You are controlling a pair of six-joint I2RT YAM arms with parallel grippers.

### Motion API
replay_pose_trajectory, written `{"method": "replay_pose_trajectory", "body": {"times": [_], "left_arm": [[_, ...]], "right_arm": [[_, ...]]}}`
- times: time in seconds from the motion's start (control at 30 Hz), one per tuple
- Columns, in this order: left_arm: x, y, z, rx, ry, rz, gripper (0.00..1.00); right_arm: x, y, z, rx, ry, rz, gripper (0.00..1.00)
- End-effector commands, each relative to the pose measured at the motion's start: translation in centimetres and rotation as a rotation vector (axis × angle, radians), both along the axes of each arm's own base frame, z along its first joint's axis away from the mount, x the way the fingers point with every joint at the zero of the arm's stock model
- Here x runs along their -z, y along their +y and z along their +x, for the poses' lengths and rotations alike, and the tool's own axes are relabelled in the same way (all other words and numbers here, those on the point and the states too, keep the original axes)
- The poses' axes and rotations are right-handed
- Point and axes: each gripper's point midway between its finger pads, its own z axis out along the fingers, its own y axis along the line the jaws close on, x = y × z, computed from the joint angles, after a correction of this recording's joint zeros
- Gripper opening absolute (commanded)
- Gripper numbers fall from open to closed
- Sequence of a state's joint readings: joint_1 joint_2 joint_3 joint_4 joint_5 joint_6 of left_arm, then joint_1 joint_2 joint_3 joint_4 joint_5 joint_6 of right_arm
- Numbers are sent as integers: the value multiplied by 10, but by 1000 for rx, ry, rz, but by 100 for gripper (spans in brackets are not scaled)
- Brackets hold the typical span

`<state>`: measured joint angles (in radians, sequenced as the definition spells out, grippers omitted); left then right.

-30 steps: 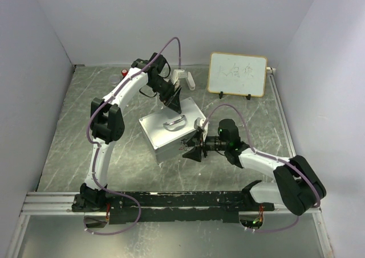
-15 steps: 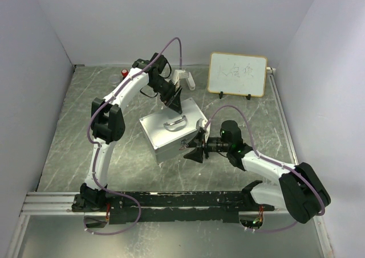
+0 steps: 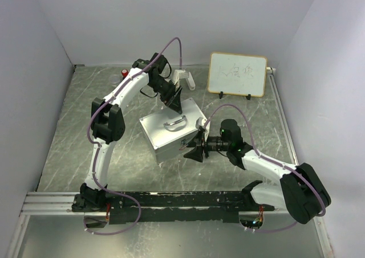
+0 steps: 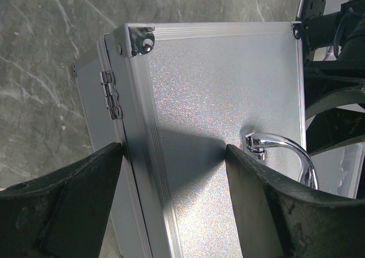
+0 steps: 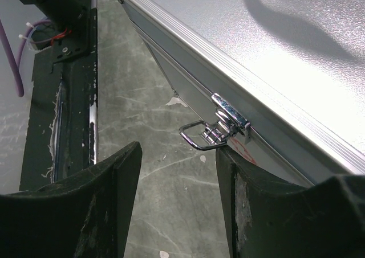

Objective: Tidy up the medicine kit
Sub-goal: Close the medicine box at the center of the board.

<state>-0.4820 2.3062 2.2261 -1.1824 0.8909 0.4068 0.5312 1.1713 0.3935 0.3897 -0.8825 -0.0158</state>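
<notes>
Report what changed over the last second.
The right arm swung its elbow slightly toward the near right; the right gripper stayed open at the front latch of the medicine kit. Nothing was gripped or released. The left gripper, open over the kit's rear edge, and the kit itself stayed put.

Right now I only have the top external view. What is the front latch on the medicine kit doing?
Observer: In the right wrist view, the latch on the medicine kit has its wire loop sticking out from the front wall. The kit looks shut.
Operator: Is the right gripper clamped on it?
Observer: No. The right gripper is open, with the loop at the mouth of its jaws.
Operator: And the left one?
Observer: The left gripper is open, straddling the kit's hinge-side top edge near the hinge.
</notes>
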Motion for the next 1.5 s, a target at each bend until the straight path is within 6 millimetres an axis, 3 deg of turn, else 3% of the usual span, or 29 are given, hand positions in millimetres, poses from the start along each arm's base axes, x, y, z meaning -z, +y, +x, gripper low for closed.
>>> {"method": "replay_pose_trajectory", "body": {"times": [0.0,0.77,1.47], "left_arm": [[26,-7,-6,30,5,58,82],[32,-11,3,16,-18,63,82],[35,-12,-1,18,-7,56,82]], "right_arm": [[-19,4,5,-9,-47,28,55],[-31,12,0,-67,-30,34,54],[-46,21,8,-84,-45,48,54]]}}
